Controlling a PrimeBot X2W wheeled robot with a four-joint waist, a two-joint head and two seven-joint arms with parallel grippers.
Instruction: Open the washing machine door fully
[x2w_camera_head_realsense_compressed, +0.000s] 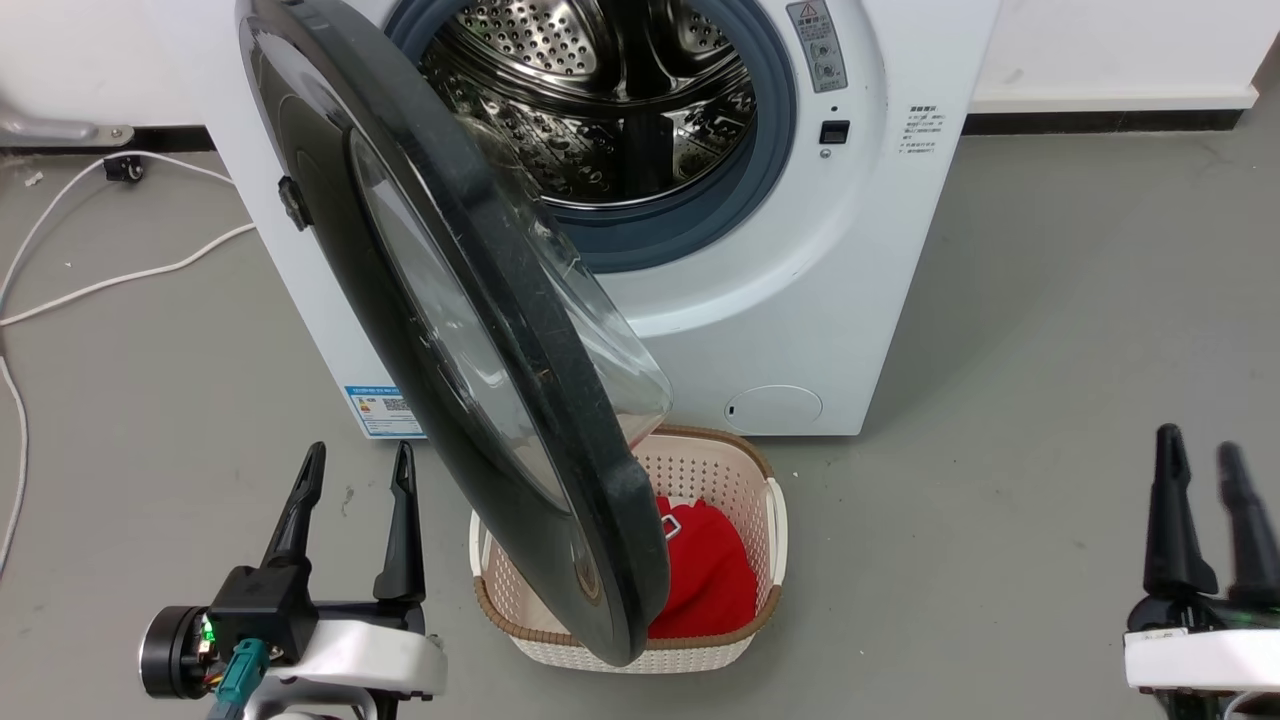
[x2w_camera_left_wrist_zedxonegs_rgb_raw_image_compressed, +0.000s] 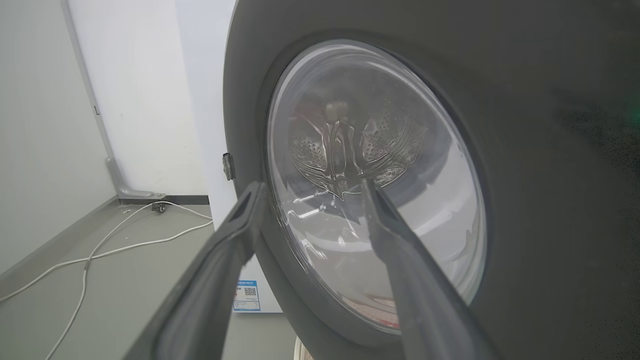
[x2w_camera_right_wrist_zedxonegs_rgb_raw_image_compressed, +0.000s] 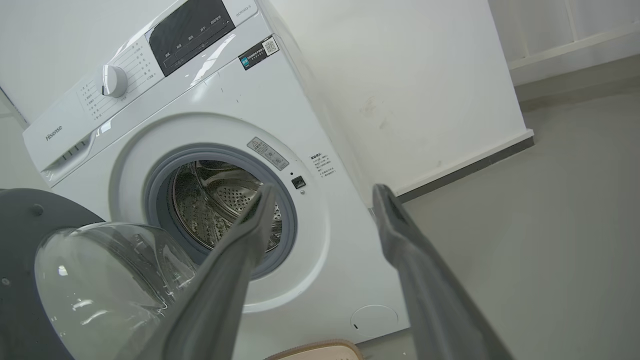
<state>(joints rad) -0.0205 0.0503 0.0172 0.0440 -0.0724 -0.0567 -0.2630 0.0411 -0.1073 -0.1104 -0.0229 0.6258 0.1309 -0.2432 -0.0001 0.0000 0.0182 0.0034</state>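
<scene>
My left gripper (x2w_camera_head_realsense_compressed: 358, 455), fingers apart and empty, faces the washing machine door (x2w_camera_head_realsense_compressed: 500, 300) just ahead. I should catch its rim and draw it gently toward the gripper.

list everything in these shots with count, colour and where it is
washing machine: 1, white, centre back
washing machine door: 1, glossy black with a clear glass bowl, swung out at the machine's left
drum: 1, steel, inside the open port
rubber ring: 1, grey, around the drum
label: 1, blue, low left on the front
flap: 1, white, low right on the front
dial: 1, white, on the control panel
basket: 1, cream with a brown rim, on the grey floor under the door's lower edge
cloth: 1, red, in the basket
cables: at least 2, white, floor at left
left claw: 1, dark, open, empty
right claw: 1, dark, open, empty
</scene>
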